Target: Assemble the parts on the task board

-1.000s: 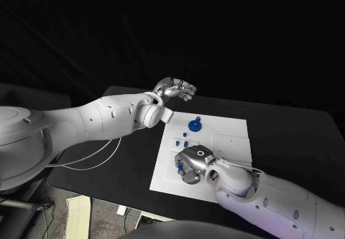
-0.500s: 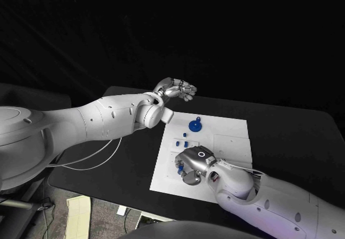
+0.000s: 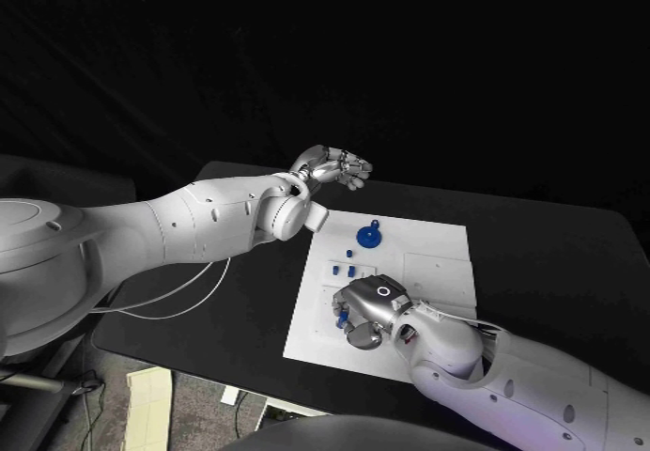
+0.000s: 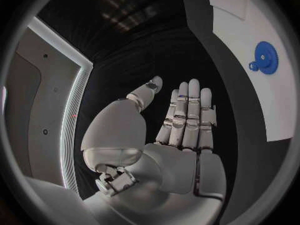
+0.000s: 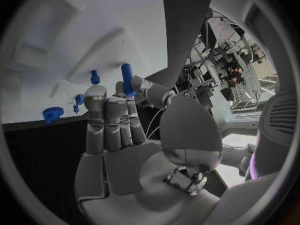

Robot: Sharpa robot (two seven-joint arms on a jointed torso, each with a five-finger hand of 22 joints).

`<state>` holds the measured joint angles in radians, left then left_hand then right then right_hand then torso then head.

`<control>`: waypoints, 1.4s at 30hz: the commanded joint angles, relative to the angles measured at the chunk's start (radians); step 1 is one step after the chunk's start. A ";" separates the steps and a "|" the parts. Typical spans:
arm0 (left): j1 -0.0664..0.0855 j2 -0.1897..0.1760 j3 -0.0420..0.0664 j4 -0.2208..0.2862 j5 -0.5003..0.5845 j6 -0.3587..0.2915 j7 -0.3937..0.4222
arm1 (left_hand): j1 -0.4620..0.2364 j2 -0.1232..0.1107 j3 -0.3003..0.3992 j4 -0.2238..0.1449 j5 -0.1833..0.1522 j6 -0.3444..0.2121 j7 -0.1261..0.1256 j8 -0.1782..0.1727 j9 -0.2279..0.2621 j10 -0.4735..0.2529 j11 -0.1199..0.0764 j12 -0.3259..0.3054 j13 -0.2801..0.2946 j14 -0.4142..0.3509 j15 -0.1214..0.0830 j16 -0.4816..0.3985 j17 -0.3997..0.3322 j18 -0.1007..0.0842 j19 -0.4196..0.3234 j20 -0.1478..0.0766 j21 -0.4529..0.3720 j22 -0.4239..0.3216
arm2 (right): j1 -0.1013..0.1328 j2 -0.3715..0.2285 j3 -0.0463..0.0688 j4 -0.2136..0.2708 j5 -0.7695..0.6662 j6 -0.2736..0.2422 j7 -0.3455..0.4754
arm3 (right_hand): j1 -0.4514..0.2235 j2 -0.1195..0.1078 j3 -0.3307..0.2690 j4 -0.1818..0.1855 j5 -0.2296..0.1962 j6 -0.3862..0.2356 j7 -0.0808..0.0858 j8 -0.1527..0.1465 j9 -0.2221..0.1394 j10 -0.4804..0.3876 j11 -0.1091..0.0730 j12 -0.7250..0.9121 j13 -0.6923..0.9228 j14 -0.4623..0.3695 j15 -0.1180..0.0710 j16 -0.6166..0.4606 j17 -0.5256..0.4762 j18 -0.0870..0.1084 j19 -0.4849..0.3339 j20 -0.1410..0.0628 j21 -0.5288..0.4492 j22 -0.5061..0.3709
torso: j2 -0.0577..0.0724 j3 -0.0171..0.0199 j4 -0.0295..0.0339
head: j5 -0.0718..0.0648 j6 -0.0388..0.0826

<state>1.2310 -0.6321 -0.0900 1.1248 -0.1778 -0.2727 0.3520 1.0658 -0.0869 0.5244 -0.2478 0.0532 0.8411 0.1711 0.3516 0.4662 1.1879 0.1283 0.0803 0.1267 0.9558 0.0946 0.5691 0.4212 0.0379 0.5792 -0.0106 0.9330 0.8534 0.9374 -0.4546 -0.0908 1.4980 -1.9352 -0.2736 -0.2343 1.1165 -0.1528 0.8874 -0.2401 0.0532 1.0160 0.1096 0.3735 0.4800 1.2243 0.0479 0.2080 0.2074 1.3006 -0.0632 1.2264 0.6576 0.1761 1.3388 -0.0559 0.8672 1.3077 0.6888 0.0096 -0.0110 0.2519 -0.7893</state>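
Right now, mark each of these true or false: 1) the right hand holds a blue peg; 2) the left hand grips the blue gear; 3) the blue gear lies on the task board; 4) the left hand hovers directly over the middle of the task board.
1) True: the right hand pinches a blue peg between thumb and a finger.
2) False: the left hand is empty, fingers extended; the blue gear lies apart from it.
3) True: the gear rests on the task board, near its far end.
4) False: the left hand is raised beyond the board's far left corner, over the black table.
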 commanded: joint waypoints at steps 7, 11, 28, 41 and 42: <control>0.001 0.003 0.001 0.002 0.005 0.012 0.008 | -0.003 0.008 -0.001 -0.006 0.001 -0.008 -0.002 0.006 -0.002 -0.001 0.000 -0.006 -0.002 0.007 -0.002 -0.007 0.002 0.020 -0.002 0.004 -0.004 0.000 | -0.001 0.010 0.000 -0.009 -0.014 -0.002 -0.002 | 0.000 0.003 0.006 -0.001 -0.004 0.008 0.001 0.002 0.002 0.054 -0.006 0.003 0.001 -0.010 -0.008 0.002 -0.001 0.086 -0.007 -0.014 0.004 0.017 | 0.001 0.0004 -0.0005 | 0.001 0.000; 0.001 0.003 0.001 0.002 0.005 0.012 0.008 | -0.003 0.008 0.000 -0.006 0.001 -0.008 -0.002 0.007 -0.002 -0.001 0.000 -0.006 -0.002 0.008 -0.002 -0.007 0.003 0.020 -0.002 0.004 -0.004 0.000 | -0.001 0.014 0.000 -0.018 -0.014 0.000 -0.002 | 0.000 0.003 0.006 -0.001 -0.004 0.008 0.001 0.002 0.002 0.054 -0.006 0.003 0.001 -0.010 -0.008 0.002 -0.002 0.086 -0.007 -0.014 0.004 0.017 | 0.001 0.0005 0.0001 | 0.001 -0.001; 0.001 0.003 0.001 0.003 0.005 0.012 0.007 | -0.003 0.008 0.000 -0.006 0.001 -0.008 -0.002 0.007 -0.002 -0.001 0.000 -0.006 -0.002 0.008 -0.002 -0.009 0.005 0.020 -0.002 0.004 -0.004 0.000 | -0.001 0.031 0.000 -0.041 -0.012 0.006 0.000 | -0.001 0.003 0.008 -0.001 -0.004 0.008 0.001 0.002 0.002 0.054 -0.006 0.003 0.002 -0.010 -0.008 0.002 -0.002 0.086 -0.007 -0.014 0.004 0.016 | 0.000 -0.0009 0.0006 | 0.002 -0.002; 0.001 0.001 0.001 0.003 0.005 0.012 0.006 | -0.002 0.008 0.000 -0.007 0.001 -0.009 -0.002 0.008 -0.003 -0.001 0.000 -0.006 -0.002 0.009 -0.002 -0.011 0.006 0.020 -0.002 0.004 -0.004 0.000 | -0.001 0.035 -0.003 -0.056 -0.012 0.032 0.001 | -0.002 0.004 0.009 -0.001 -0.004 0.008 0.001 0.002 0.002 0.054 -0.006 0.003 0.002 -0.010 -0.008 0.002 -0.002 0.086 -0.007 -0.014 0.004 0.016 | 0.000 -0.0003 0.0002 | 0.005 -0.006; 0.001 0.001 0.001 0.003 0.005 0.012 0.006 | -0.002 0.008 0.000 -0.007 0.001 -0.009 -0.002 0.008 -0.003 -0.001 0.000 -0.006 -0.002 0.009 -0.002 -0.011 0.007 0.020 -0.002 0.004 -0.004 0.000 | -0.001 0.034 -0.003 -0.056 -0.013 0.032 0.001 | -0.002 0.004 0.009 -0.001 -0.004 0.008 0.001 0.002 0.002 0.053 -0.006 0.003 0.002 -0.010 -0.008 0.002 -0.002 0.086 -0.007 -0.014 0.004 0.016 | 0.000 -0.0001 -0.0002 | 0.005 -0.007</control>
<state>1.2310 -0.6320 -0.0900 1.1257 -0.1777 -0.2723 0.3514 1.0658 -0.0869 0.5244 -0.2478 0.0532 0.8411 0.1710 0.3555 0.4645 1.1879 0.1283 0.0803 0.1253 0.9558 0.0946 0.5653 0.4268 0.0379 0.5792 -0.0106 0.9330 0.8533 0.9368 -0.4197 -0.0936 1.4436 -1.9360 -0.2629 -0.2339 1.1135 -0.1558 0.8901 -0.2429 0.0531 1.0172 0.1123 0.3725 0.4817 1.2244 0.0479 0.2049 0.2086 1.3023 -0.0649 1.2264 0.6569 0.1762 1.3408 -0.0580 0.8672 1.3074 0.6890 0.0088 -0.0108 0.2567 -0.7949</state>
